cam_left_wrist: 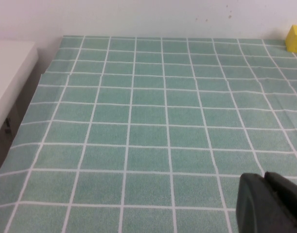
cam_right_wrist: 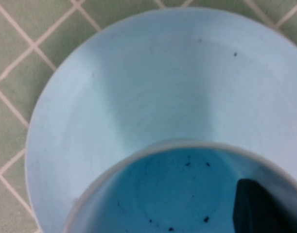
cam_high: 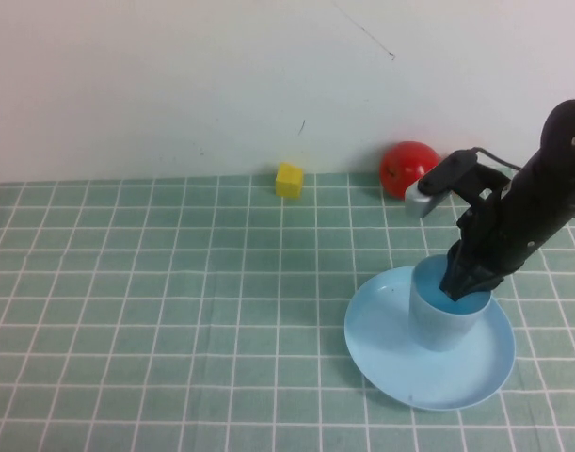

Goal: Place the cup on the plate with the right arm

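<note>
High view: small light blue plastic cup (cam_high: pixel 444 318) is held upright just above the round light blue plastic plate (cam_high: pixel 386 344). Right gripper (cam_high: pixel 471 280) reaches into its mouth, one finger inside, apparently pinching the wall for carrying. Red apple (cam_high: pixel 407 168) and yellow cube (cam_high: pixel 289 180) well behind.

Left wrist: left gripper (cam_left_wrist: pixel 272 204) parked over the green checked tablecloth (cam_left_wrist: pixel 138 131); opening unclear.

Right wrist: dark finger (cam_right_wrist: pixel 265 206) inside cup; release likely next.

You see smooth, matt plastic on the cup (cam_high: pixel 444 320) and the plate (cam_high: pixel 391 348). The bench (cam_high: pixel 174 311) wears a matt checked cloth. The right gripper (cam_high: pixel 466 281) is matt black; the apple (cam_high: pixel 407 168) shines.
</note>
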Tool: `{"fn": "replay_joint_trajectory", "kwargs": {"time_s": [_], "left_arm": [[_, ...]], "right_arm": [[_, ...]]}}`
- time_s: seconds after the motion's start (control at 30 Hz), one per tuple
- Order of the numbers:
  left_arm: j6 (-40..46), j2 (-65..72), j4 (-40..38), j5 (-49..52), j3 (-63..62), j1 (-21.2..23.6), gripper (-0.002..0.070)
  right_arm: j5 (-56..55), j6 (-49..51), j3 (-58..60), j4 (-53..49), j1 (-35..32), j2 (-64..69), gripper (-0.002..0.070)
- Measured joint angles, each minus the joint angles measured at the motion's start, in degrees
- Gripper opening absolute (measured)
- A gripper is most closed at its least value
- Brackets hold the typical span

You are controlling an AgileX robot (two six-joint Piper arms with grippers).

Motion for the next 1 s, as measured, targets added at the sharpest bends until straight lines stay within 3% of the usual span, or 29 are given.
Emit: {"fn": "replay_joint_trajectory", "kwargs": {"time_s": [0.23, 0.47, 0.63, 0.77, 0.9, 1.0], "left_arm": [[0.0, 0.0, 0.0, 0.0, 0.0, 0.0, -0.0003], [0.0, 0.0, 0.0, 0.0, 0.0, 0.0, -0.0003], [0.0, 0.0, 0.0, 0.0, 0.0, 0.0, -0.0003], [0.0, 0.0, 0.0, 0.0, 0.0, 0.0, -0.0003], [0.0, 0.0, 0.0, 0.0, 0.0, 0.0, -0.0003], [0.0, 0.0, 0.0, 0.0, 0.0, 0.0, -0.0003]], "right_arm": [[-0.5, -7.2, 0.0, 3.0, 0.0, 2.4, 0.0081], [-2.6, -7.3, 0.0, 4.4, 0.0, 2.4, 0.0339], [0.2, -6.7, -1.6, 4.4, 0.0, 1.7, 0.0386], [6.4, -4.8, -6.7, 2.7, 0.0, -1.0, 0.0326], [14.0, -3.9, -13.1, 0.3, 0.0, -5.9, 0.0107], [15.9, -2.4, -16.3, -1.3, 0.0, -10.9, 0.0032]]}}
